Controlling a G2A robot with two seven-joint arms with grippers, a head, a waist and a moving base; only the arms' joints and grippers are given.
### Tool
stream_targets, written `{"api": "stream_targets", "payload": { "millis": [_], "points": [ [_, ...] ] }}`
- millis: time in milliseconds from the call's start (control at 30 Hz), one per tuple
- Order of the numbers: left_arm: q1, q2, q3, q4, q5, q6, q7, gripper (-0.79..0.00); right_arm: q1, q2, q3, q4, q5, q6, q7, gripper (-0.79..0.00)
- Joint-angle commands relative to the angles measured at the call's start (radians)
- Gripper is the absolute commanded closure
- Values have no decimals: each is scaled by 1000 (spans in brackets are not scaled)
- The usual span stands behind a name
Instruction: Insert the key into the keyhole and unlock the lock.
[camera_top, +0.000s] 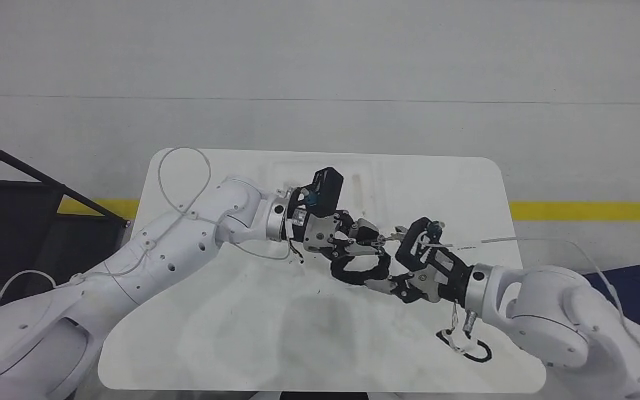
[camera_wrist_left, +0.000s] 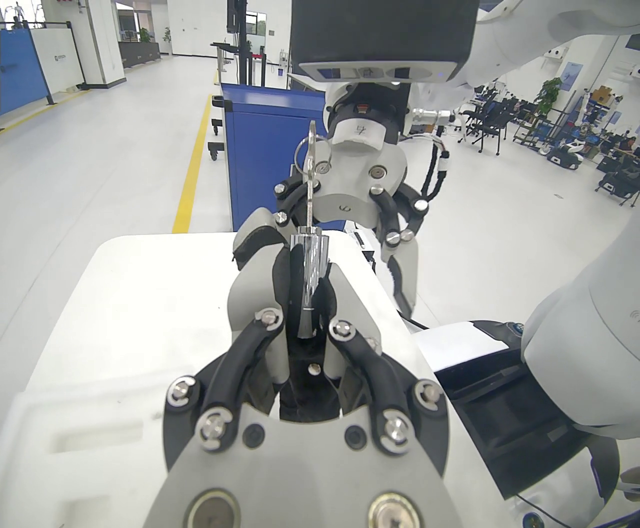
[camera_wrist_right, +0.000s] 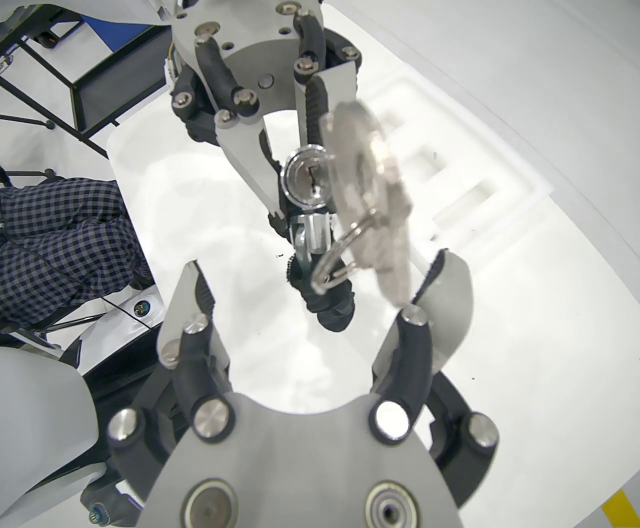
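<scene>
No readable text; wrist label (camera_wrist_left: 360, 131) mark illegible.

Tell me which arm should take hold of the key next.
Right. The right gripper is open and faces the key, which stands at the keyhole end of the lock. The left gripper is shut on the lock, steadying it.
</scene>
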Motion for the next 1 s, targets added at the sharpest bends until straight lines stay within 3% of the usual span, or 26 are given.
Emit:
{"api": "stream_targets", "payload": {
  "millis": [0,300,567,733,967],
  "points": [
    [1,-3,1,2,-3,0,2,0,-1,-4,-6,5,-13,5,-7,0],
    [6,-5,-11,15,-4,0,14,0,-13,-10,9,2,-92,33,46,0],
    [31,13,-53,47,42,0,-15,0,-41,-2,71,-2,-155,7,138,0],
    [69,27,-52,53,60,15,-170,0,-47,0,77,12,-194,-7,239,0],
    [132,43,-38,20,27,63,-392,0,-26,-19,-13,52,-263,-14,293,0]
  ]
}}
